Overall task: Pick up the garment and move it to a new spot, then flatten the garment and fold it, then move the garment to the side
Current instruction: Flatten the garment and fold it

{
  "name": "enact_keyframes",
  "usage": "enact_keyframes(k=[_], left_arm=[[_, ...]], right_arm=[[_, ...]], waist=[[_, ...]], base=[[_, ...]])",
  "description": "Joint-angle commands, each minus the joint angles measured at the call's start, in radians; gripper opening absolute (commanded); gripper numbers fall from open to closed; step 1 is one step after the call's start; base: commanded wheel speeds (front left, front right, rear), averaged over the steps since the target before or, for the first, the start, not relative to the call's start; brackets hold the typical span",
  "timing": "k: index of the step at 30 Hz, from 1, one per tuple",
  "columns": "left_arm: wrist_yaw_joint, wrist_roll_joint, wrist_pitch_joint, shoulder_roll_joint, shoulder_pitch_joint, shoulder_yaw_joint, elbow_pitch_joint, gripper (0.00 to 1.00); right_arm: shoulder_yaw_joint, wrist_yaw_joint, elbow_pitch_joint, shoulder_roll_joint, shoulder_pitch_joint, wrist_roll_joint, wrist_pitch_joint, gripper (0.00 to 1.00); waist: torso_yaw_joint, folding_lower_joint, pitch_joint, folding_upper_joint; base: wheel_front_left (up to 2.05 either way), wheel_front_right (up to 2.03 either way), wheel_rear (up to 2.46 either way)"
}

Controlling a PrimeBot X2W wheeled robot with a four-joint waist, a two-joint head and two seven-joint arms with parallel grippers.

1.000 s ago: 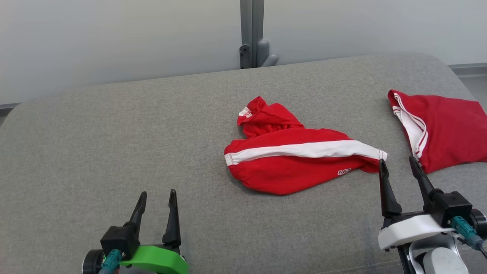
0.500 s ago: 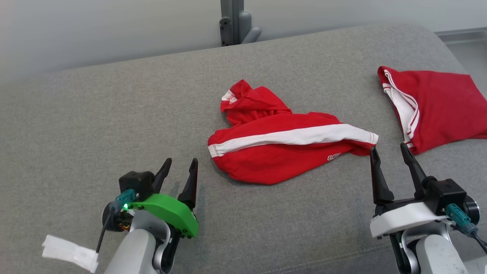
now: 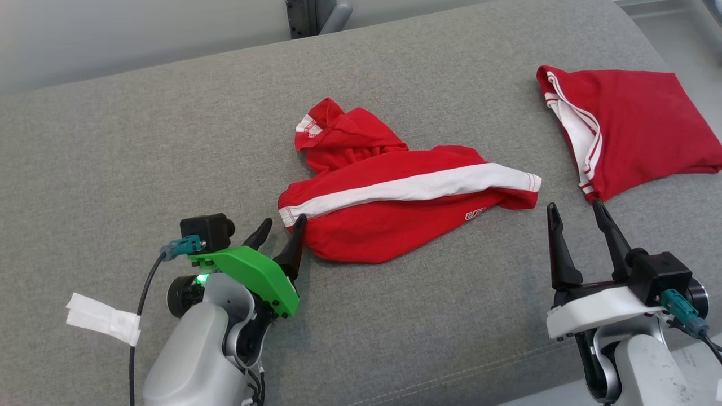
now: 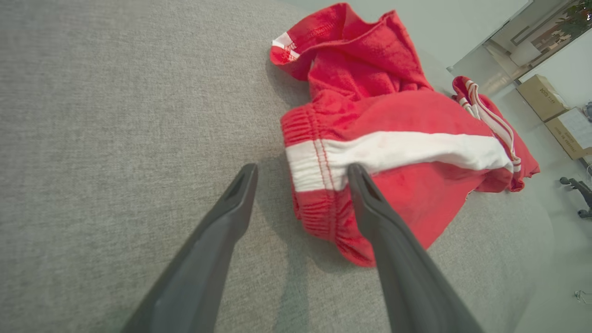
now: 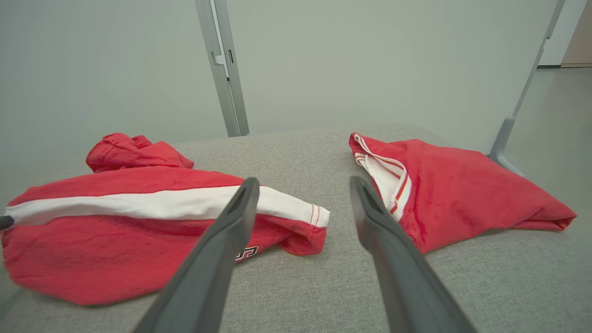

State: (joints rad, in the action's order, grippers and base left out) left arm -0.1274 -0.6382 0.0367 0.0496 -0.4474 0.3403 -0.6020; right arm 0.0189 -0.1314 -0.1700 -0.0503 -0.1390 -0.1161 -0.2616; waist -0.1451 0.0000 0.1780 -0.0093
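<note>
Two red cloth items lie on the grey upholstered surface (image 3: pixel 141 141). The crumpled garment (image 3: pixel 395 208), my target, occupies the centre of the head view. It is a heap with a white stripe (image 3: pixel 417 186) running left to right and a bunched portion rising toward the upper centre. Its elastic waistband (image 4: pixel 314 185) forms the left end of the heap.

My left end effector (image 3: pixel 282 224), lower left of centre, has its fingers apart at that waistband edge. In the left wrist view one finger lies over the cloth and the other over bare upholstery. Whether either finger touches the fabric I cannot tell. My right end effector (image 3: pixel 573 207), at lower right, is likewise spread and empty, poised just below the stripe's right end and clear of the cloth.

A folded red piece (image 3: pixel 637 124) rests flat at the upper right, well apart from the heap. A white tag (image 3: pixel 101 318) hangs on the left arm's cable at lower left.

Progress, as I judge it: nothing is gripped, so the pick-up is only at the approach. Lifting, relocating, flattening, folding and setting aside all remain. The folded piece may mark where finished items go.
</note>
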Motion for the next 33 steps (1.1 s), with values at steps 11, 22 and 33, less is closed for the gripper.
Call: enact_keyframes(k=[11,22,33], left_arm=[[-0.004,-0.123,0.004,0.004,-0.048,0.034,-0.012,1.0],[-0.004,-0.216,0.002,0.03,-0.006,0.092,0.076,0.69],[-0.002,-0.217,-0.006,0.059,0.031,0.116,0.118,0.0]], right_arm=[[0.006,0.002,0.011,-0.001,-0.014,-0.009,-0.004,1.0],[0.019,0.002,0.012,0.0,-0.004,-0.001,-0.004,1.0],[0.019,0.002,0.0,-0.001,0.006,0.005,-0.004,1.0]], waist=[[-0.016,0.0,0.022,0.0093],[-0.005,0.0,0.009,0.0093],[0.004,0.0,-0.009,0.0093]], base=[[0.0,0.0,0.0],[0.0,0.0,0.0],[0.0,0.0,0.0]])
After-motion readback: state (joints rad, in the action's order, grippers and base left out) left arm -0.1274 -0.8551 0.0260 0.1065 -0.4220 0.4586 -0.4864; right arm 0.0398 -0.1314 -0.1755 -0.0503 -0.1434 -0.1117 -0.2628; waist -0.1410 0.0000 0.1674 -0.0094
